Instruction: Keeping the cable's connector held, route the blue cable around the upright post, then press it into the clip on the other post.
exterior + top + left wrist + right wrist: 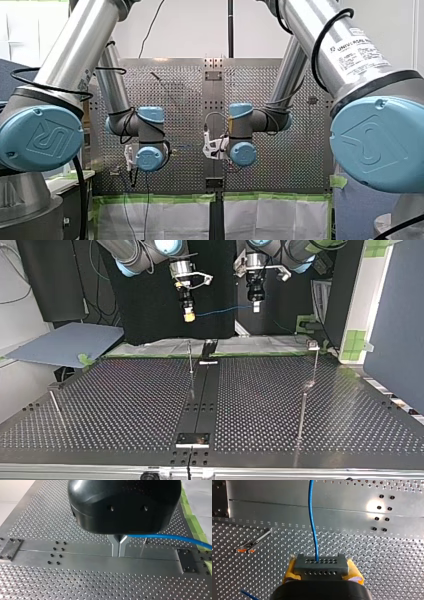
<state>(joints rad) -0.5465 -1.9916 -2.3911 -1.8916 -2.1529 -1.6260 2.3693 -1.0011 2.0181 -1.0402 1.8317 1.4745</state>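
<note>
Above the perforated table (125,390), well clear of its surface, the blue cable (220,313) runs nearly level between my two grippers, as the top view shows. My right gripper (320,568) is clamped on the grey connector (320,562), with its yellow pads (290,572) bearing on the block's two ends. The cable leaves a hole in the connector's face and runs straight ahead. My left gripper (119,552) has its metal fingers (115,546) closed together, and the cable comes out sideways from the notch where they meet. It looks held there, a little way along from the connector, though I cannot tell how tightly.

Handling, as judged:
- **Cable:** thin and light, and pliant enough to wrap a post. It has some spring, since it keeps a near-straight line instead of drooping. Its smooth jacket may slip through bare metal, which would help in paying it out but cost tension.
- **Connector:** the rigid block is the sure place to grip.
- **Weak point:** the cable's exit from the block should be spared sharp bends.

A slim upright post (190,357) stands by the dark middle rail (202,395). A second post at the top view's right carries a small head that I take for the clip (313,344). The cable touches neither post, so routing is not yet begun
</note>
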